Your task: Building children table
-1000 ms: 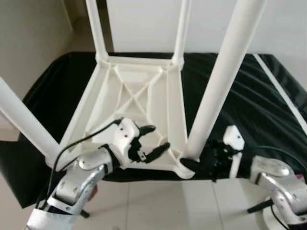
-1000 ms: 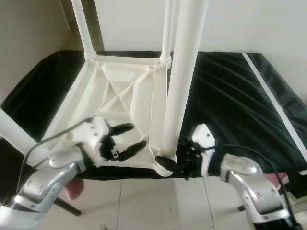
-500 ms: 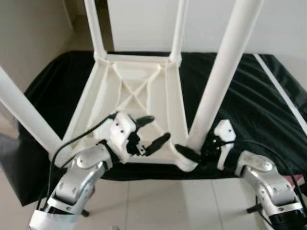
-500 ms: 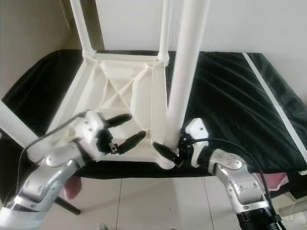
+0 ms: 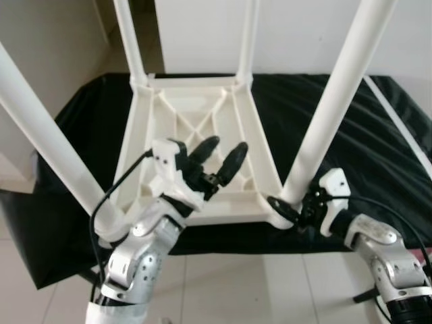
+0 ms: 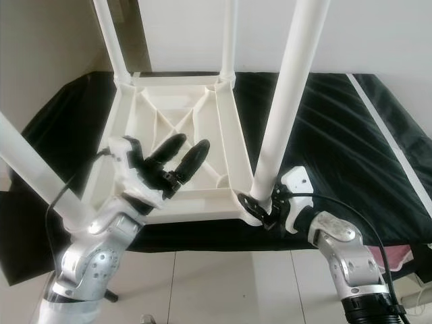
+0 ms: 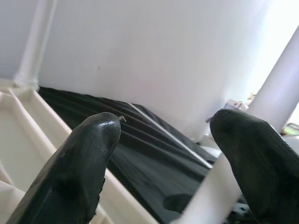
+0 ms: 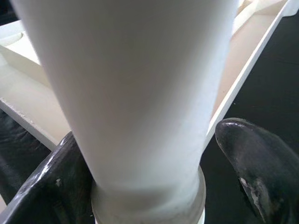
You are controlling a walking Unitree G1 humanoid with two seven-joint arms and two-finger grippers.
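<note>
A white children's table lies upside down on a black-covered surface, its legs pointing up. My left gripper is raised over the ribbed underside near the front edge. It is open and holds nothing, and its fingers point toward the far wall. My right gripper is at the base of the near right leg, at the table's front right corner. In the right wrist view the leg stands between the two fingers, which are open around its foot.
The near left leg slants up past my left arm. Two thin far legs stand near the white wall. Black cloth lies bare to the right of the table, crossed by a white strip. Tiled floor is below the front edge.
My left gripper has lifted off the table's front edge and now points up and away, still open. The right gripper has stayed at the leg's base. The table has shifted.
</note>
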